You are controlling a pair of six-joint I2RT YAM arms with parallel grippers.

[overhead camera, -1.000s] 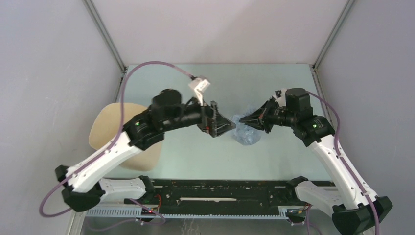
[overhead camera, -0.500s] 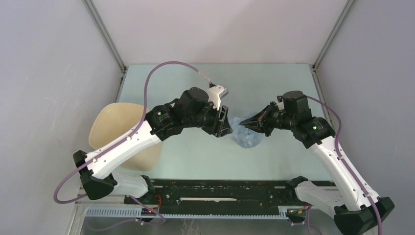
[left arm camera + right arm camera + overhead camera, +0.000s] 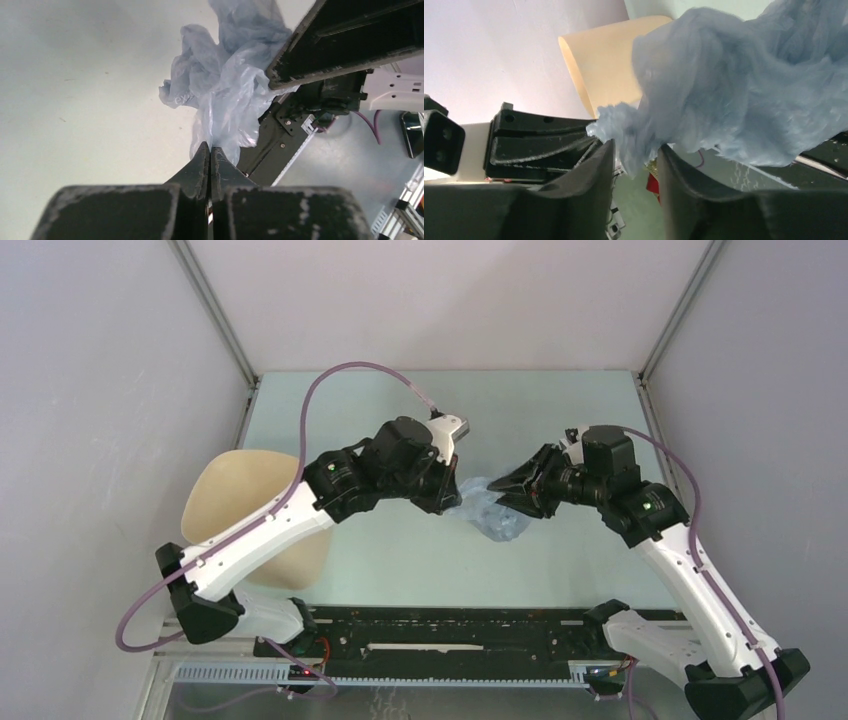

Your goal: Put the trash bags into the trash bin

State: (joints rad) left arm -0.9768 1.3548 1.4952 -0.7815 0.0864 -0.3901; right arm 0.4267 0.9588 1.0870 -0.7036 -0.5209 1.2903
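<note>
Pinching a thin fold of the trash bag (image 3: 225, 85), the left claw (image 3: 210, 150) has its two dark fingers pressed flat together. No gap shows between them, and the pale blue-grey film runs straight out from their tips. Just beyond those tips the rest of the bag bunches up, wrinkled and glossy, and one finger (image 3: 340, 45) of the other claw crosses over its far edge.

The right claw (image 3: 635, 150) faces the left one from the opposite side of the bag. Its fingers stand part way apart, with a bunched twist of film filling the gap at their tips and touching both, and it is opening to let go of that wad. Most of the bag billows past its tips, and the left claw sits close in front of it.

From above, the bag (image 3: 495, 512) hangs between the two claws, the left claw (image 3: 450, 498) touching one end and the right claw (image 3: 503, 492) the other. Whether its underside touches the pale green worktop (image 3: 400, 560) cannot be told.

The beige trash bin (image 3: 235, 510) lies well behind the left claw, on the side away from the right claw, beside that arm's white forearm, which covers part of it. Past the bag, the right wrist camera shows the bin (image 3: 609, 75) with one smooth tan wall turned toward the claw. The bag is well apart from the bin, and none of it is in the bin.
</note>
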